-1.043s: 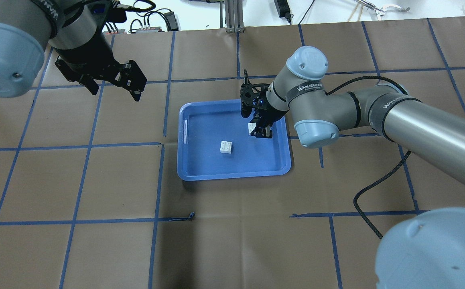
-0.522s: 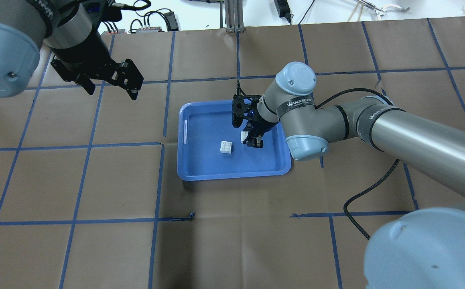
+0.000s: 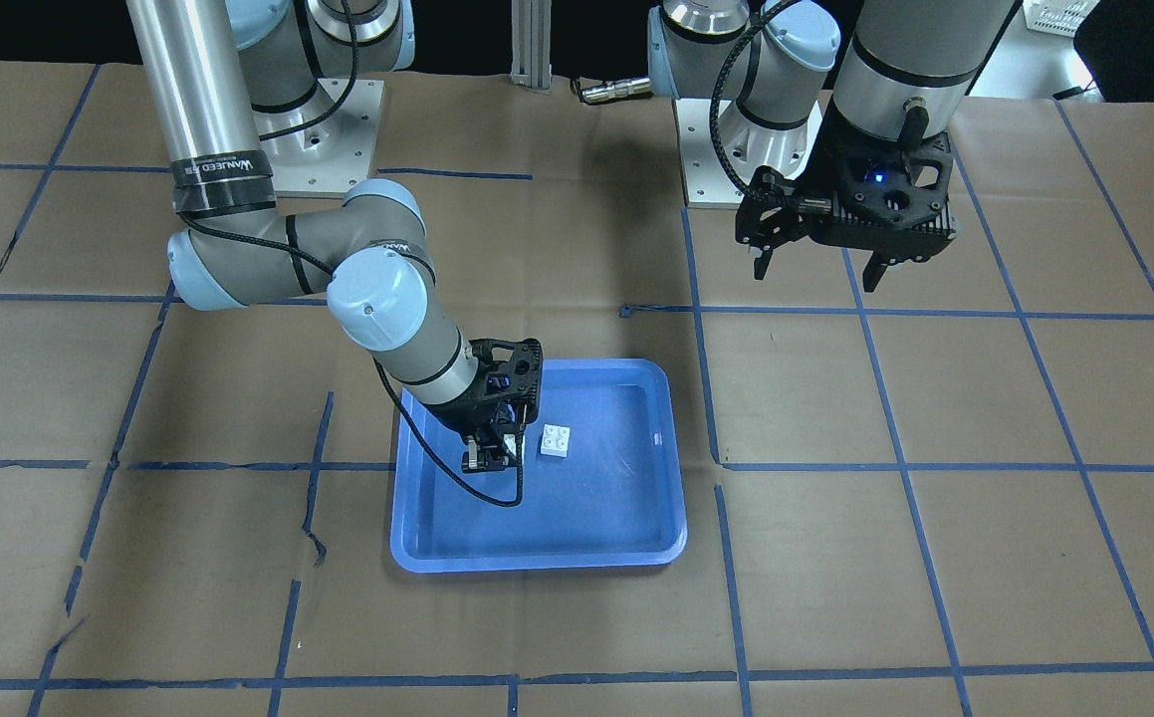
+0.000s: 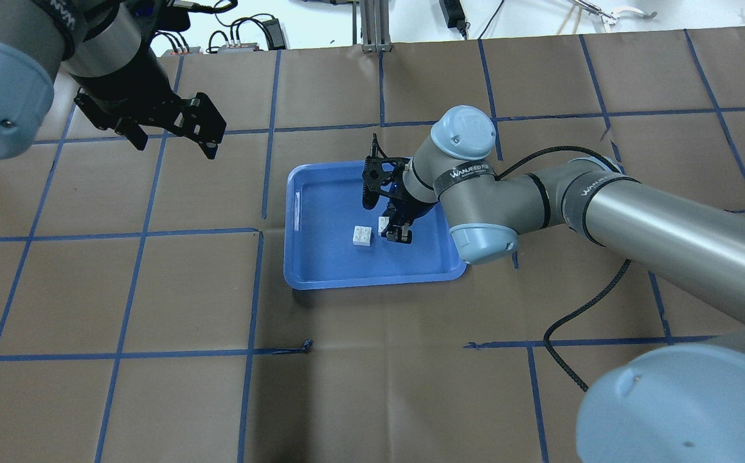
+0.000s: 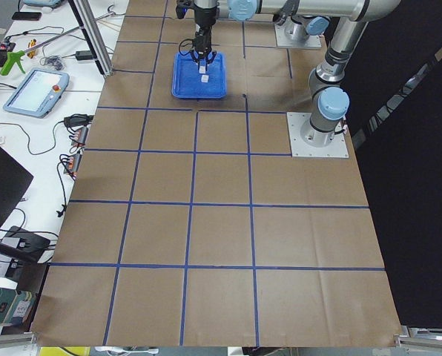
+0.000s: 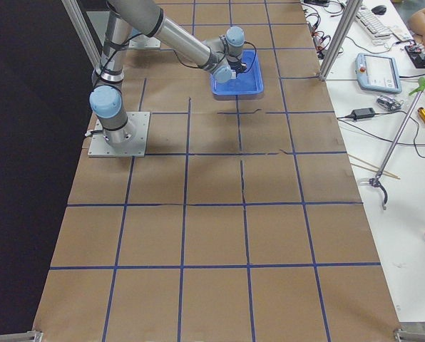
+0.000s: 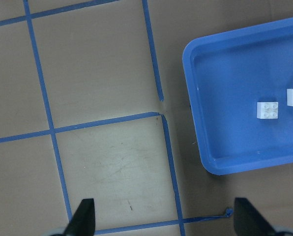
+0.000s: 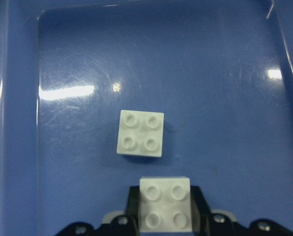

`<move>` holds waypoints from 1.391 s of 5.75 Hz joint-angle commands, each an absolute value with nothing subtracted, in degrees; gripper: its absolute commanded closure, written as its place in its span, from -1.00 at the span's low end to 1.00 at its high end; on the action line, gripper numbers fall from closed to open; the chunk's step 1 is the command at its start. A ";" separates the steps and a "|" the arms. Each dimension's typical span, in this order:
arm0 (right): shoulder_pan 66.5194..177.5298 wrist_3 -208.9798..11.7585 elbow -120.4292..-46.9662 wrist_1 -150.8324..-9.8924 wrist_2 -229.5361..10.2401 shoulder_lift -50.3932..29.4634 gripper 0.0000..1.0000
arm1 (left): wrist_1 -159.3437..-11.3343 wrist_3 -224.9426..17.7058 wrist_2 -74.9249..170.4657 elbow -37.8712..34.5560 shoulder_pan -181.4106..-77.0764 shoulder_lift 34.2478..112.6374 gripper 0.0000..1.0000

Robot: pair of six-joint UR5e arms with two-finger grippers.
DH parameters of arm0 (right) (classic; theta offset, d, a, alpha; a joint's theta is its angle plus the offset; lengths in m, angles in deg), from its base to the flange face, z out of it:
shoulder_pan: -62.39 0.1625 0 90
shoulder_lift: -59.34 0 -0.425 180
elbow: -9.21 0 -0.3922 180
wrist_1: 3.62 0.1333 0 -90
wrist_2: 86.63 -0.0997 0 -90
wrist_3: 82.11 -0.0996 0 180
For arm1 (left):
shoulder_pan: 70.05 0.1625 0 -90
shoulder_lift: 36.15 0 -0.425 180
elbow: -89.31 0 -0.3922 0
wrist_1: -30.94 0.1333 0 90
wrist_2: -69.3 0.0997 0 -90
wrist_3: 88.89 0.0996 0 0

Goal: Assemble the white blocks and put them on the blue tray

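Observation:
The blue tray (image 4: 321, 270) (image 3: 537, 543) lies at the table's middle. One white block (image 4: 363, 236) (image 3: 555, 440) (image 8: 140, 133) sits studs-up on the tray floor. My right gripper (image 4: 390, 229) (image 3: 495, 450) is shut on the second white block (image 4: 384, 224) (image 8: 165, 204) and holds it over the tray, just to the right of the first block and apart from it. My left gripper (image 4: 170, 136) (image 3: 815, 261) is open and empty, hanging high above the table left of the tray. Both blocks show in the left wrist view (image 7: 267, 109).
Brown paper with blue tape grid lines (image 4: 263, 186) covers the table. A black cable (image 4: 578, 328) trails from the right arm. Cables and power bricks (image 4: 243, 35) lie beyond the table's far edge.
My right gripper has carried its white block leftward across the tray to beside the resting block. My left gripper has drifted slightly back and left, still open.

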State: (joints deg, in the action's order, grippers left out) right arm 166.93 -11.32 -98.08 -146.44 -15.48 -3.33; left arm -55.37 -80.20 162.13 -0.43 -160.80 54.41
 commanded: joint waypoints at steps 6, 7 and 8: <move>168.48 -11.53 -98.19 -147.93 -15.43 -1.92 0.24 | -58.94 -80.18 162.38 -0.09 -158.03 53.25 -0.98; 168.48 -11.53 -98.19 -147.93 -15.43 -1.92 0.24 | -60.28 -80.27 162.03 0.01 -157.94 53.06 -0.98; 168.48 -11.71 -98.19 -147.93 -15.35 -2.00 0.24 | -59.68 -80.36 161.68 0.01 -157.85 53.06 -0.98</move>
